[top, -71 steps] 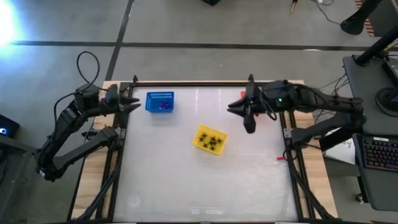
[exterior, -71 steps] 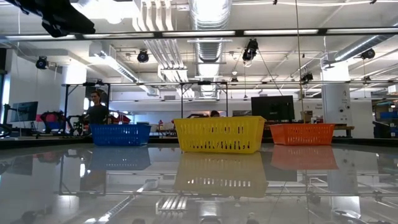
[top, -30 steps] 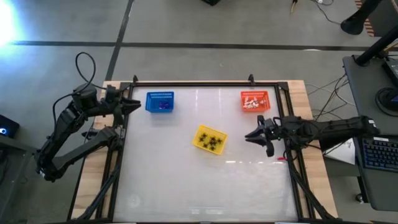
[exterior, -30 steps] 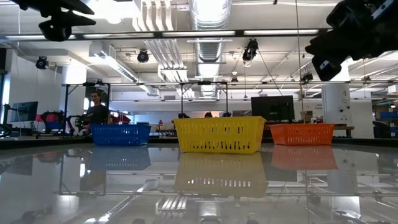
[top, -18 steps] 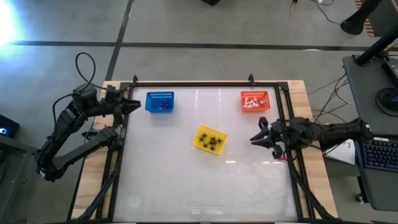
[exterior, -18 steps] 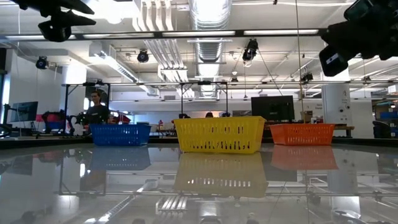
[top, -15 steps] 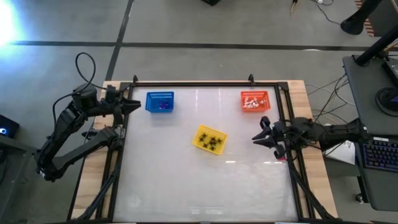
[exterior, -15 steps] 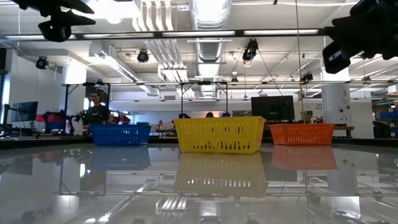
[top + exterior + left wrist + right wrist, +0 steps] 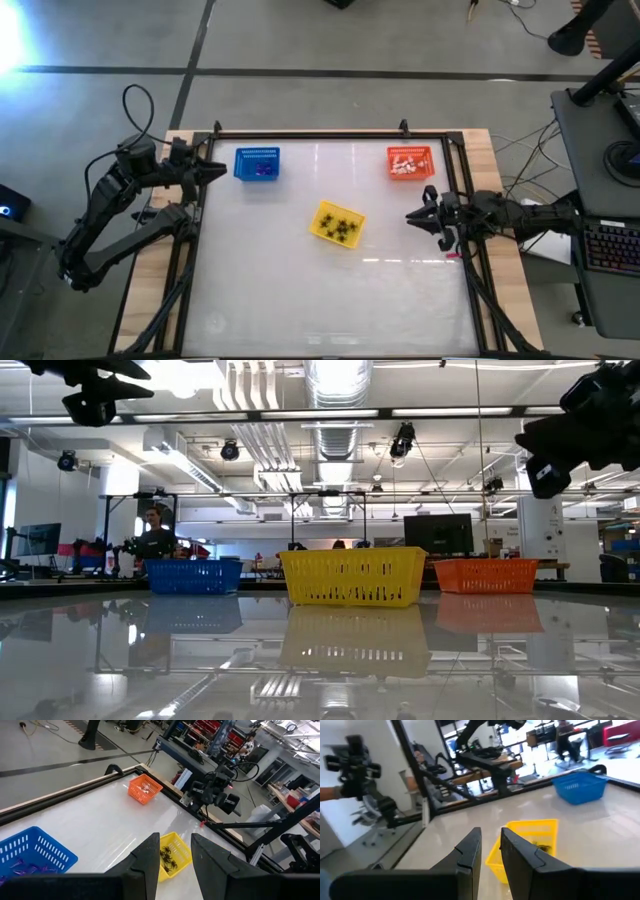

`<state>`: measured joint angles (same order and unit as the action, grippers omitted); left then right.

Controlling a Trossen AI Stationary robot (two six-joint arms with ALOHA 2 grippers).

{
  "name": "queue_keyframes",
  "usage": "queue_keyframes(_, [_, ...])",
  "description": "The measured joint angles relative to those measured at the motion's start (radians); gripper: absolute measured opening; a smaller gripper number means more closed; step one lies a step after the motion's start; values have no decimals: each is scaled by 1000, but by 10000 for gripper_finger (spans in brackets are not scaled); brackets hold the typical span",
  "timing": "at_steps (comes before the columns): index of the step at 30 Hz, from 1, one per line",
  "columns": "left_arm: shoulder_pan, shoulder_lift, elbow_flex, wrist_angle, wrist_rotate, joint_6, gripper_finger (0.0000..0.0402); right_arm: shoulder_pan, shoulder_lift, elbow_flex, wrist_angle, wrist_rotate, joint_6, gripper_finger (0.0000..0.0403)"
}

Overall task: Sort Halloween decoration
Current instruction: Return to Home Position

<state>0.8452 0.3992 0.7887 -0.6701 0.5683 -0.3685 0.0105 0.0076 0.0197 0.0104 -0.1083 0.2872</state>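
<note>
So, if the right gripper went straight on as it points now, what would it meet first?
Probably the yellow plastic basket; the right gripper points at it, though height is unclear.

Centre basket [image 9: 322, 212] sits mid-worktop [image 9: 300, 290], spiders [image 9: 343, 230] in it. Second basket [image 9: 257, 152] back-left of it, loose bits [image 9: 263, 171] inside. Third basket [image 9: 410, 150] back-right, other bits [image 9: 405, 168] inside. Left gripper [image 9: 215, 168] farther back-left, just past the second basket. Right gripper [image 9: 415, 217] right of centre basket, apart.
</note>
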Motion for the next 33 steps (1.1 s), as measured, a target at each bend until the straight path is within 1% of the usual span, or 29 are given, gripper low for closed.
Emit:
queue_keyframes(5, [0, 0, 0, 2, 48, 44, 94, 0, 1, 0, -3, 8, -97, 63])
queue_keyframes(7, [0, 0, 0, 10, 51, 69, 94, 0, 2, 0, -6, 17, -120, 63])
queue_keyframes(10, [0, 0, 0, 46, 51, 101, 94, 0, 9, 0, -9, 34, -121, 63])
queue_keyframes(18, [0, 0, 0, 229, 73, 124, 94, 0, 33, -1, -10, 34, -129, 63])
queue_keyframes(26, [0, 0, -7, 249, 73, 131, 94, 0, 33, 1, -12, 33, -131, 63])
queue_keyframes(30, [0, 0, -42, 258, 71, 75, 94, 0, 34, 1, -12, 33, -131, 63])
queue_keyframes(33, [0, 0, -88, 276, 70, -52, 94, 0, 34, 1, -12, 33, -131, 63])
